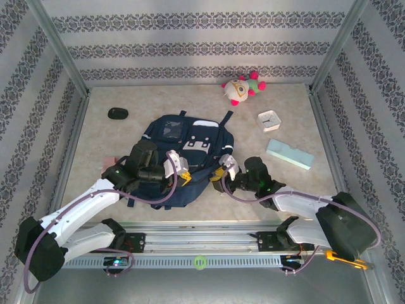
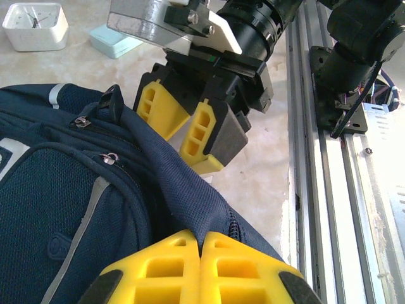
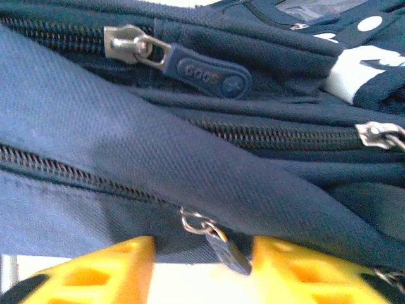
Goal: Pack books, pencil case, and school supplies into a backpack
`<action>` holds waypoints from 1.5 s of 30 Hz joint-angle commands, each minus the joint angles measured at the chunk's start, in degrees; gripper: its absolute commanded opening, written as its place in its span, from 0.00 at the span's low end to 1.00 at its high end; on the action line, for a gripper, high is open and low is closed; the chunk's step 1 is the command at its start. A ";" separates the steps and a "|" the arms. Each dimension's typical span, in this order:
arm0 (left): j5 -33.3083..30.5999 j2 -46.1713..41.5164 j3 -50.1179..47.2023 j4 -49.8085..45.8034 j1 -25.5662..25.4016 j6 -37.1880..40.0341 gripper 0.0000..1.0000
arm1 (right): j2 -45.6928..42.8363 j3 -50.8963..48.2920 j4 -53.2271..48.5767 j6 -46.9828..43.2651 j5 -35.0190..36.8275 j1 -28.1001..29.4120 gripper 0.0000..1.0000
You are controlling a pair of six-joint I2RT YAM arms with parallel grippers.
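Left jaws clenched on a ridge of backpack (image 1: pixel 218 142) fabric. Right jaws released and apart, with a dark zipper pull (image 3: pixel 226 250) hanging in the gap, close to one side and not pinched. Both sets sit near each other over the bag's near half.

The backpack lies flat in the middle of the counter (image 1: pixel 304 190), which has a beige marbled top and a metal rail (image 1: pixel 202 244) along its near edge. Walls (image 1: pixel 190 50) on three sides, striped patterned paper, metal frame posts.

Pencil case (image 1: pixel 289 154) lies right of the bag, beyond the right jaws and apart from them. Clock (image 1: pixel 269 120) just behind it. Plush toy (image 1: pixel 240 88) at the back wall. Black oval thing (image 1: pixel 117 113) at back left.
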 commanded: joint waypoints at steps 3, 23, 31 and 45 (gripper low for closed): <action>3.50 -0.38 3.37 4.41 0.68 0.37 0.00 | 1.86 2.49 5.13 2.59 -0.45 0.30 0.09; 2.10 -2.02 3.83 -1.48 0.71 3.81 0.00 | 9.99 4.12 -1.22 29.88 16.05 -13.30 0.00; -3.53 -2.10 4.11 -1.97 0.76 5.38 0.52 | 6.88 6.19 -8.36 26.67 5.16 -12.11 0.45; -16.66 7.85 7.20 -10.95 0.08 24.42 0.87 | -8.21 8.68 -23.92 20.02 11.68 -4.16 0.55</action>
